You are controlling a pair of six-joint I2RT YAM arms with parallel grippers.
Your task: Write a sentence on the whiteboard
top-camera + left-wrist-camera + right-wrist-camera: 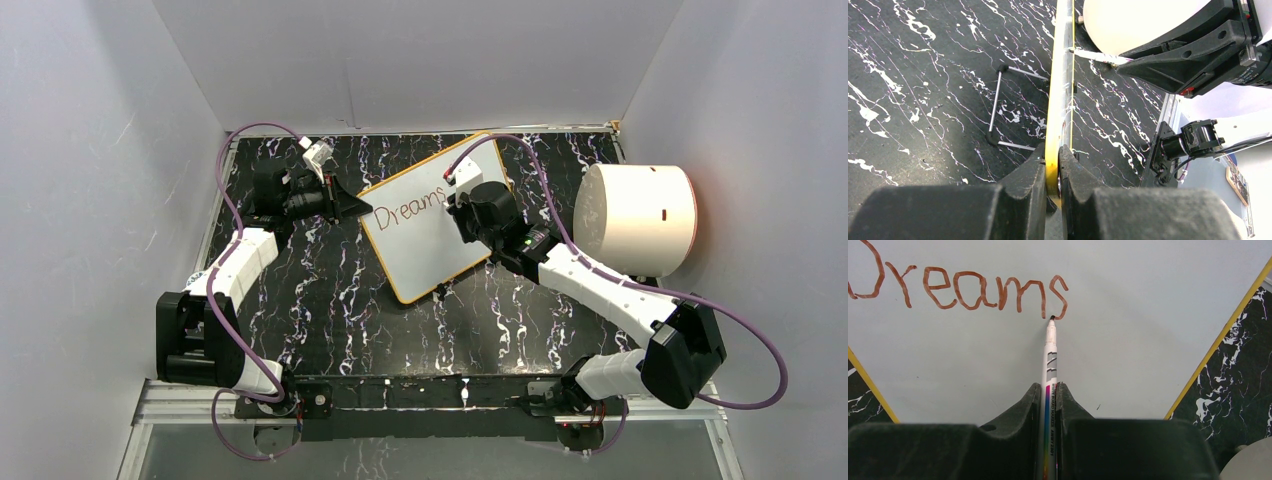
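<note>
One whiteboard (430, 250) sits at the middle of the black marbled table (330, 290), toward the far wall, turned at an angle so that one corner points at the arms. It has a thin yellow rim. One word, "Dreams" (963, 287), is written on it in reddish-brown ink, six letters in a single line.

There are two arms, each with one purple cable. The left gripper (1052, 160) is clamped on the board's rim, one finger on each face; the left wrist view shows the board edge-on between them. The right gripper (1049, 390) is closed around one marker (1049, 365), a white pen with a rainbow stripe along its barrel. The marker's tip touches the board at the lower end of the last letter, the "s".

In the left wrist view, one bent wire bracket (995, 105) with black corners lies against the table on the board's back side, and its two ends reach the board.

One large white cylinder (635, 220) stands on the table to the right of the board, near the right wall and apart from the board.
</note>
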